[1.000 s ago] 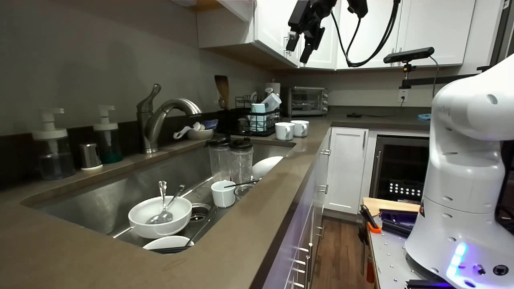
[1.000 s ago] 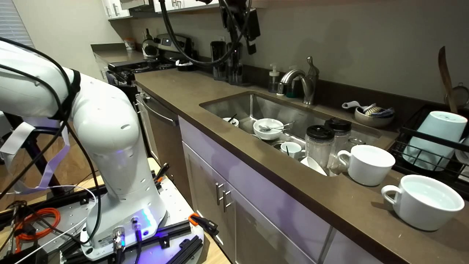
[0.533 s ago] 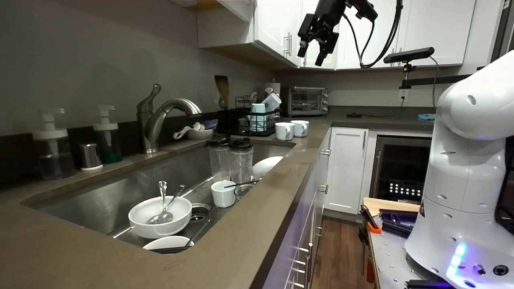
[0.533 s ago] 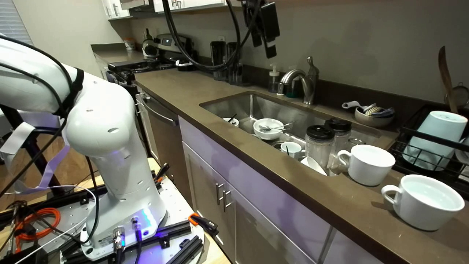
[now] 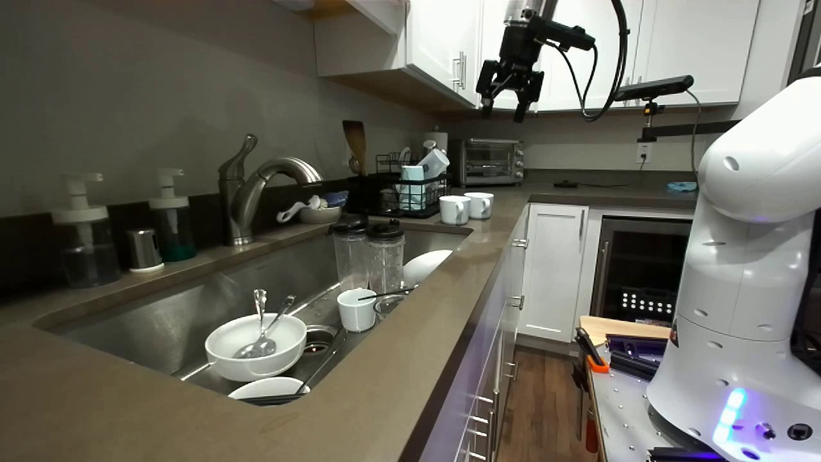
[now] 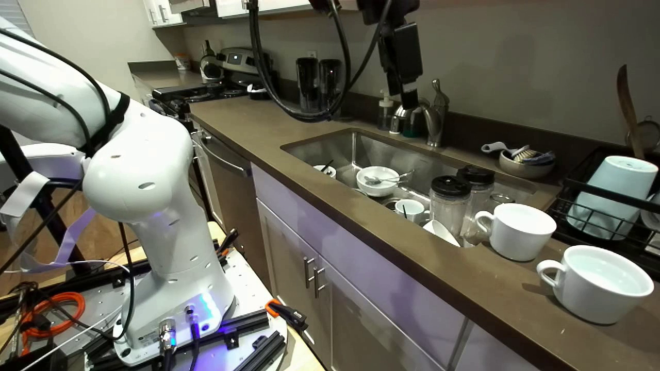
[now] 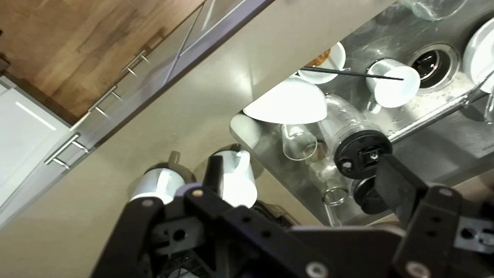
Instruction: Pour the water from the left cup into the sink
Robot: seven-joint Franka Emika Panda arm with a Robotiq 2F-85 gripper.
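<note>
Two white mugs stand upright side by side on the counter past the sink's end. The mug nearer the sink shows in both exterior views (image 5: 455,210) (image 6: 521,234) and in the wrist view (image 7: 238,185); its contents cannot be told. The farther mug (image 5: 479,204) (image 6: 595,286) holds clear liquid; it also shows in the wrist view (image 7: 160,185). The steel sink (image 5: 154,333) (image 6: 330,149) holds dishes. My gripper (image 5: 504,111) is open and empty, fingers pointing down, high above the counter and apart from both mugs. It also shows in the wrist view (image 7: 301,170).
Tall clear bottles with black lids (image 5: 385,256) (image 7: 362,154) stand in the sink near the mugs. A faucet (image 5: 282,170) rises behind the sink. A black dish rack (image 5: 417,196) stands behind the mugs. Upper cabinets (image 5: 442,38) hang above.
In both exterior views my gripper has moved rightward and lower, toward the mugs' end of the sink, and has tilted to point more straight down. It stays open. The mugs have not moved.
</note>
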